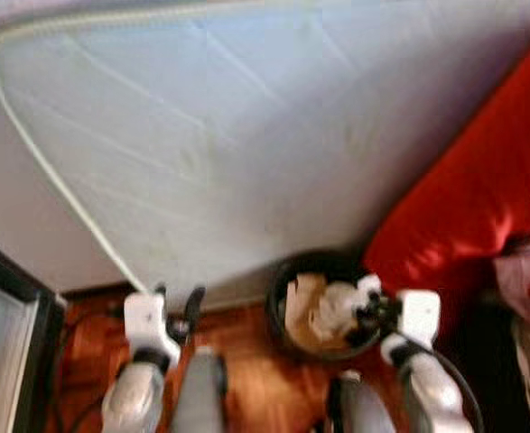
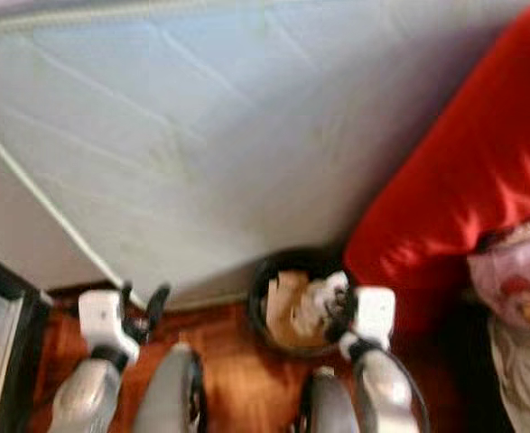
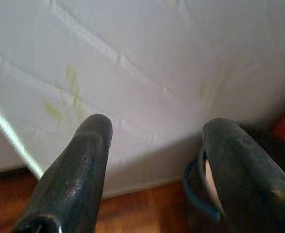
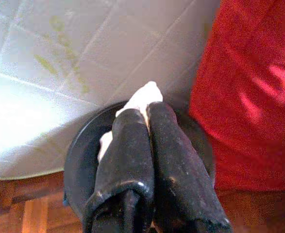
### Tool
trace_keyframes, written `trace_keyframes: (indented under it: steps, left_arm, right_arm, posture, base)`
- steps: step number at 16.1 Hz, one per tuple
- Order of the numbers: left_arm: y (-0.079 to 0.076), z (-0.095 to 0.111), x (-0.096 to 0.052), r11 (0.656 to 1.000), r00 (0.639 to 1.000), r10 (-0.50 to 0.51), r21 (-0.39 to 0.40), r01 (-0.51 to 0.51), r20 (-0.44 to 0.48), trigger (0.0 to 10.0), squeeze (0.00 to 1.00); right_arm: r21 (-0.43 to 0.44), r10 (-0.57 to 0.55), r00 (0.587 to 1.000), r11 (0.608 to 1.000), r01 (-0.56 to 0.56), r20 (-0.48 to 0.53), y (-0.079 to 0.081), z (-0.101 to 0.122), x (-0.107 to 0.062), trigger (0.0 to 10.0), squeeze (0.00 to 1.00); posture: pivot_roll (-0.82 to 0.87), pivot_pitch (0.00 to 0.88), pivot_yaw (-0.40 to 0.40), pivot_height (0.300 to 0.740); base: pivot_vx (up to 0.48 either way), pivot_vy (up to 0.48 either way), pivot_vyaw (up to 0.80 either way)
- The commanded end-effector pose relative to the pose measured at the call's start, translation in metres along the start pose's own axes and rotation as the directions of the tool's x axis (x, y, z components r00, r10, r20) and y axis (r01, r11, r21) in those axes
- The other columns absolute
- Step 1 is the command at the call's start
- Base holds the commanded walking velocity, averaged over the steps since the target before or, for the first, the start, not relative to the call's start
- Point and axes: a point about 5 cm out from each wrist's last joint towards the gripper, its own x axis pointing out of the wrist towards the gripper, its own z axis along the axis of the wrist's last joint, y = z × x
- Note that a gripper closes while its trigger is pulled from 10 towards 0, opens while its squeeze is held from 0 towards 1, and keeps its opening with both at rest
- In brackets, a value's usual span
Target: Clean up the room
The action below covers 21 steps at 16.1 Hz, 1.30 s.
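Where the pale mattress [image 1: 246,135] leans over the wooden floor [image 1: 237,361], black bin [image 1: 323,307] against its lower edge, beside the red cushion [image 1: 481,198]. Right gripper [image 4: 144,114] over the bin's rim, fingers pinched on a white crumpled tissue [image 4: 142,97]. Left gripper [image 3: 157,141] spread apart, holding nothing, near the mattress's lower edge.
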Motion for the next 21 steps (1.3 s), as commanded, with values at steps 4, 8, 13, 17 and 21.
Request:
trace_keyframes:
  steps: [4, 8, 13, 17, 21]
  left_arm:
    - [-0.0011, 0.0034, 0.0024, 1.000, 1.000, -0.001, -0.004, 0.001, 0.006, 10.0, 0.00]
    - [-0.0017, 0.0037, 0.0031, 1.000, 1.000, -0.001, -0.010, 0.001, 0.006, 10.0, 0.00]
    - [-0.0019, 0.0018, 0.0033, 1.000, 1.000, -0.009, -0.014, 0.009, -0.014, 10.0, 0.00]
    - [-0.0013, 0.0022, 0.0040, 1.000, 1.000, -0.005, -0.010, 0.005, -0.014, 10.0, 0.00]
    - [-0.0014, 0.0027, 0.0047, 1.000, 1.000, -0.007, -0.010, 0.007, -0.013, 10.0, 0.00]
  right_arm:
    - [0.008, -0.006, 0.999, 1.000, 0.006, -0.039, -0.0026, -0.0087, -0.0047, 10.0, 0.00]
    - [0.004, -0.006, 0.999, 1.000, 0.006, -0.050, -0.0033, -0.0105, -0.0037, 10.0, 0.00]
    - [-0.002, -0.012, 0.997, 1.000, 0.012, -0.072, -0.0041, -0.0152, -0.0013, 10.0, 0.00]
    - [0.018, -0.060, 0.996, 0.998, 0.061, -0.068, -0.0081, -0.0158, 0.0014, 10.0, 0.00]
    - [0.001, -0.029, 0.997, 1.000, 0.030, -0.068, -0.0051, -0.0147, 0.0048, 10.0, 0.00]
  posture:
    - [0.11, 0.232, -0.027, 0.605]
    - [0.11, 0.237, -0.029, 0.605]
    - [0.12, 0.238, -0.030, 0.605]
    - [0.11, 0.236, -0.028, 0.605]
    - [0.12, 0.231, -0.028, 0.605]
  base:
    - [0.000, 0.000, 0.00]
    - [0.000, 0.000, 0.00]
    - [0.000, 0.000, 0.00]
    - [0.000, 0.000, 0.00]
    - [0.124, 0.000, 0.00]
